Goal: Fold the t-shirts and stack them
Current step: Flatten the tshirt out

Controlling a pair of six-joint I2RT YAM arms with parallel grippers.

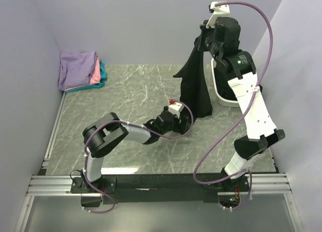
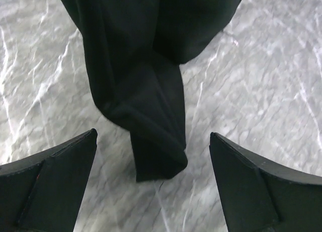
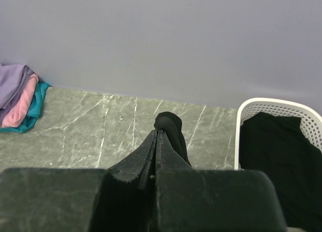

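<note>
to spread the black t-shirt [image 1: 196,86] flat, the left gripper [image 2: 153,135], fingers wide apart and reaching low across the table [image 1: 126,91] from a bent elbow, should likely pinch the twisted bottom corner just ahead, while the right gripper [image 3: 157,136], clamped on the shirt's top, holds it high near the basket [image 1: 224,98].

basket [image 3: 271,103] cut by right edge, black t-shirt [image 2: 146,91] top cropped

White perforated basket [image 3: 271,101] on grey marbled table [image 1: 126,91] (far right).
</note>
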